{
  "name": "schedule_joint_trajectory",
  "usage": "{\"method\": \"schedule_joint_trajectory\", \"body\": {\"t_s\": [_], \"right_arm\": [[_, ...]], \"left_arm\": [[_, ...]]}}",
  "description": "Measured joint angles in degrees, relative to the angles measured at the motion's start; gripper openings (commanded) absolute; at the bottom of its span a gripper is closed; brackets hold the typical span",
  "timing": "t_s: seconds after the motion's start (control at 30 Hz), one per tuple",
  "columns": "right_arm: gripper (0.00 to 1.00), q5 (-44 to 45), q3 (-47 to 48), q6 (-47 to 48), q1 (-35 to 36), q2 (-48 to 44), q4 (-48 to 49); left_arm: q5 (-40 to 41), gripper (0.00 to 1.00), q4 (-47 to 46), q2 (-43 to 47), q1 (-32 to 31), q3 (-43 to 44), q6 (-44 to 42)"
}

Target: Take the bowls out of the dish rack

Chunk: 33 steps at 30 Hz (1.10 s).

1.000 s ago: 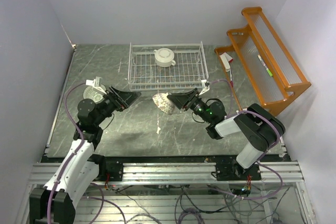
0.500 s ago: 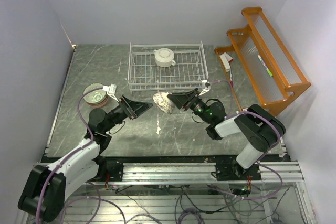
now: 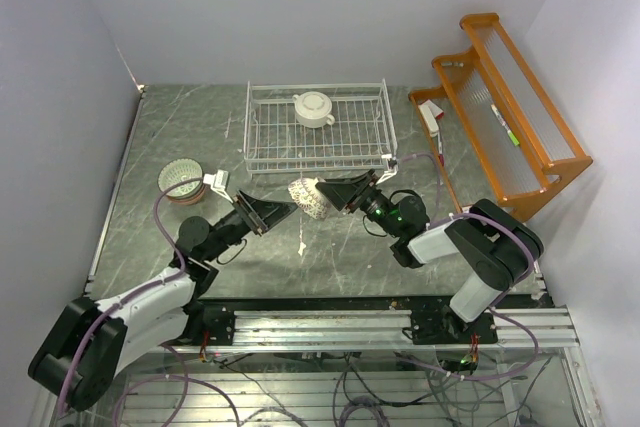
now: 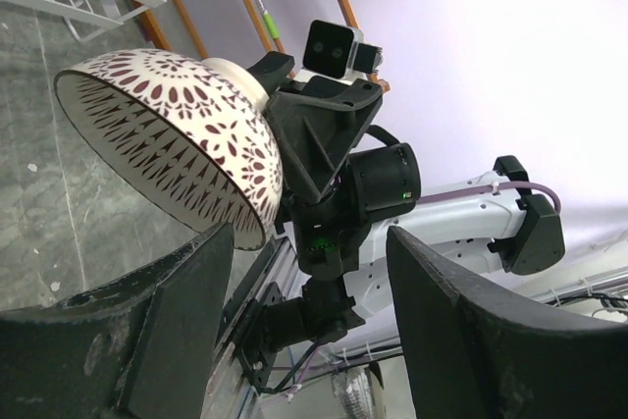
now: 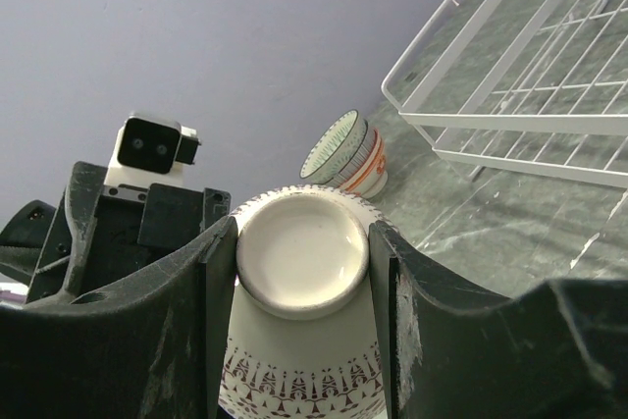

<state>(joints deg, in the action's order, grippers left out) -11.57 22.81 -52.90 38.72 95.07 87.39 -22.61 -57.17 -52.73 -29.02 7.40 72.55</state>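
Top view: right gripper (image 3: 333, 192) pinched the patterned bowl (image 3: 309, 197) just in front of the dish rack (image 3: 362, 152), off its near rail and clear of the wire. Left gripper (image 3: 272, 213) sat just beside the bowl on the side away from the right arm, jaws spread, nothing in them. Handled white bowl (image 3: 313, 108) was the only one in the rack. Stacked bowls (image 3: 183, 179) stood left of the rack's near corner on the grey table (image 3: 200, 127); orange shelf (image 3: 505, 97) was well right of the rack. Left wrist view: the bowl lay on its side with the rim facing the spread fingers, and its axis ran roughly along the line between the two grippers. Right wrist view: both pads clamped the bowl's foot ring, the left gripper to its upper left and the stack beyond. Judgement: a handover is likely, with the left arm nearer the stack. Bare stone lay in front of the rack; height of the bowl above it could not be told.
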Motion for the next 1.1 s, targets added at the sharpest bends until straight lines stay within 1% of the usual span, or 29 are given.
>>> {"method": "schedule_joint_trajectory", "body": {"t_s": [0.17, 0.27, 0.53, 0.8, 1.1], "right_arm": [[0.0, 0.04, 0.0, -0.02, 0.02, 0.0, 0.0], [0.0, 0.07, 0.0, -0.02, 0.09, 0.0, 0.0], [0.0, 0.63, 0.0, -0.02, 0.7, 0.0, 0.0], [0.0, 0.68, 0.02, 0.0, 1.36, 0.0, 0.0], [0.0, 0.74, 0.11, 0.0, 1.77, 0.07, 0.0]], "left_arm": [[1.86, 0.72, -2.84, -2.95, -1.46, -0.76, 0.42], [2.84, 0.68, -4.46, -4.24, -1.92, -1.38, 0.63], [5.33, 0.55, -6.97, -6.36, -2.75, -1.49, 1.4], [7.21, 0.48, -11.54, -11.04, -3.85, -1.46, 2.54], [8.26, 0.37, -17.11, -16.48, -5.31, -1.46, 3.34]]}}
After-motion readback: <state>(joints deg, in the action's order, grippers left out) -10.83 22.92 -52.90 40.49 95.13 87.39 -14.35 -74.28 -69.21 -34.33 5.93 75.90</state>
